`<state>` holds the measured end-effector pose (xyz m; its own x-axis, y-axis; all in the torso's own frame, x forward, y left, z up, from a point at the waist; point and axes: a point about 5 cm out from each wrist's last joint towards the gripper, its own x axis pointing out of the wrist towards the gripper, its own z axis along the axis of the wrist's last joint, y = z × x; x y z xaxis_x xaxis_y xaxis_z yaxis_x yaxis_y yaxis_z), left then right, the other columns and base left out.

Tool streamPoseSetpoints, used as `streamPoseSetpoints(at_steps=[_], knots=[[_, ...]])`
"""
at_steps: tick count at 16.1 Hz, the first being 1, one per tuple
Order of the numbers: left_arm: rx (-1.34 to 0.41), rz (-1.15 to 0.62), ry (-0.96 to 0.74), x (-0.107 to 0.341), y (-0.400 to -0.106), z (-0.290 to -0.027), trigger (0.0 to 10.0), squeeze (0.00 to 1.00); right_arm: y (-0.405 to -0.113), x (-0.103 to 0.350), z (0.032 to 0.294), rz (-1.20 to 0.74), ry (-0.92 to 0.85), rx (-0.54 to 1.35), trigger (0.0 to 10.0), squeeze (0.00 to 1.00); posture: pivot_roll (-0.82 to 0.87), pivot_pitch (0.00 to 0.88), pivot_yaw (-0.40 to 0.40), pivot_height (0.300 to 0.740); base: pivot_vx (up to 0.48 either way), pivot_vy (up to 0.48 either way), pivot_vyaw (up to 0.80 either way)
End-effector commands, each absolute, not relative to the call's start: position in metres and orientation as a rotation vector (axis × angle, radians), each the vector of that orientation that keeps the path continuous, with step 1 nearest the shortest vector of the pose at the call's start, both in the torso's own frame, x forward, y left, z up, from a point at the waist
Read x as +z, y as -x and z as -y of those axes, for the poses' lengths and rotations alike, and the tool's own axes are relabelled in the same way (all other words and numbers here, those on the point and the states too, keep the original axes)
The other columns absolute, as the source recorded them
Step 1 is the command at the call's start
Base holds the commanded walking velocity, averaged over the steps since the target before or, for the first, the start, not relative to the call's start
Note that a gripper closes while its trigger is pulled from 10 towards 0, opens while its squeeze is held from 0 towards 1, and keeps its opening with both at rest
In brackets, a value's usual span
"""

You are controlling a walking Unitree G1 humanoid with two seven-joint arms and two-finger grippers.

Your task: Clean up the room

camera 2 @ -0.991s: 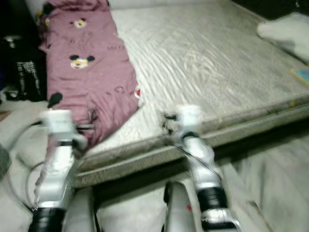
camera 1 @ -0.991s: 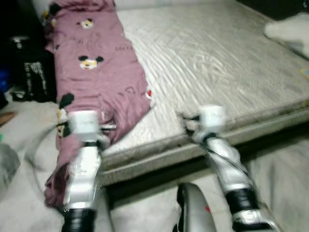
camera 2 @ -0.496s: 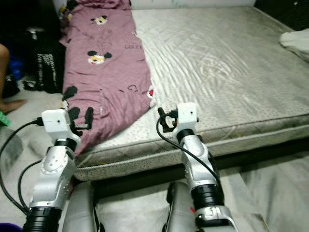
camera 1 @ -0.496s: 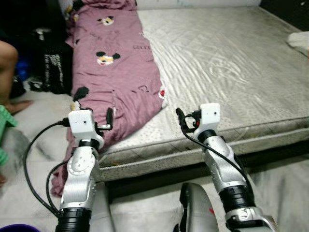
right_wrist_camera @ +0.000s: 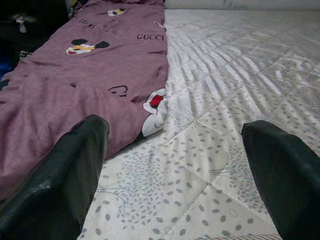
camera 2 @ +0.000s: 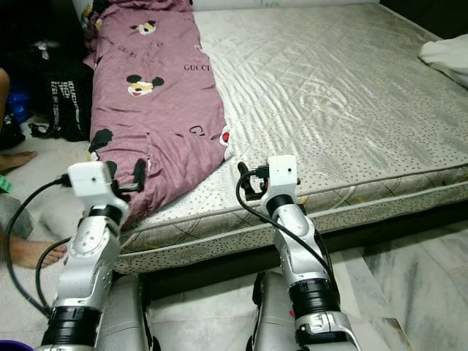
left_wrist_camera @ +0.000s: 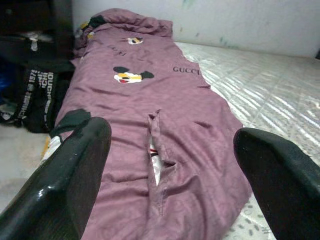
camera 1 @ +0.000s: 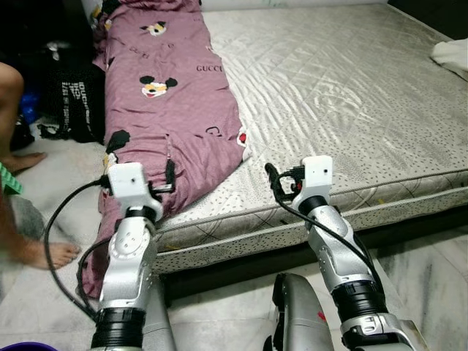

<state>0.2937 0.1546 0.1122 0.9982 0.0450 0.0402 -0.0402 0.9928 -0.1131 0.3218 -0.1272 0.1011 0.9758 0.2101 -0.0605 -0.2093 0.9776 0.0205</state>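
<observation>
Bedroom, marble-look floor [camera 1: 431, 256]; low mattress [camera 1: 351, 102], grey-white quilted cover with speckled print near the edge.

Item: purple blanket [camera 1: 168, 110], cartoon-mouse prints and lettering, lying lengthwise along the mattress's left side; near end hangs over the mattress edge toward the floor.

Item: white cloth [camera 1: 452, 57], far right of the mattress, partly cut off by the frame.

Item: black bag [camera 1: 77, 102] with white lettering, on the floor just beside the blanket's left edge.

Item: person's bare foot [camera 1: 47, 254] on the floor at left; another foot [camera 1: 22, 159] farther back.

Left gripper [left_wrist_camera: 165, 175]: fingers spread wide, empty, raised before the blanket's near end.

Right gripper [right_wrist_camera: 175, 175]: fingers spread wide, empty, above the mattress edge, beside the blanket's right border.
</observation>
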Motion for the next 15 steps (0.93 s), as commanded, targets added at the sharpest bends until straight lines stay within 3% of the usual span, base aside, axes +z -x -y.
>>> streamPoseSetpoints(at_steps=[1, 5, 8, 11, 15], knots=[[0.056, 0.030, 0.110, 0.110, -0.292, -0.156, 10.0, 0.00, -0.322, 0.103, 0.126, -0.062, -0.016, 0.220, 10.0, 0.00, -0.10, 0.044, -0.032, 0.553, 0.000, 0.000, 0.00], [0.103, 0.026, 0.138, 0.108, -0.292, -0.156, 10.0, 0.00, -0.317, 0.103, 0.126, -0.079, -0.047, 0.247, 10.0, 0.00, -0.11, 0.088, -0.048, 0.538, 0.000, 0.000, 0.00], [0.200, 0.050, 0.134, 0.112, -0.304, -0.172, 10.0, 0.00, -0.310, 0.105, 0.143, -0.093, 0.002, 0.212, 10.0, 0.00, -0.15, 0.115, -0.053, 0.524, 0.000, 0.000, 0.00], [0.277, 0.017, 0.110, 0.114, -0.320, -0.187, 10.0, 0.00, -0.294, 0.112, 0.191, -0.112, 0.091, 0.116, 10.0, 0.00, -0.20, 0.165, -0.062, 0.524, 0.000, 0.000, 0.00], [0.293, -0.149, 0.081, 0.088, -0.323, -0.189, 10.0, 0.00, -0.255, 0.109, 0.230, -0.196, 0.175, 0.054, 10.0, 0.00, -0.25, 0.238, -0.068, 0.524, 0.000, 0.000, 0.00]])
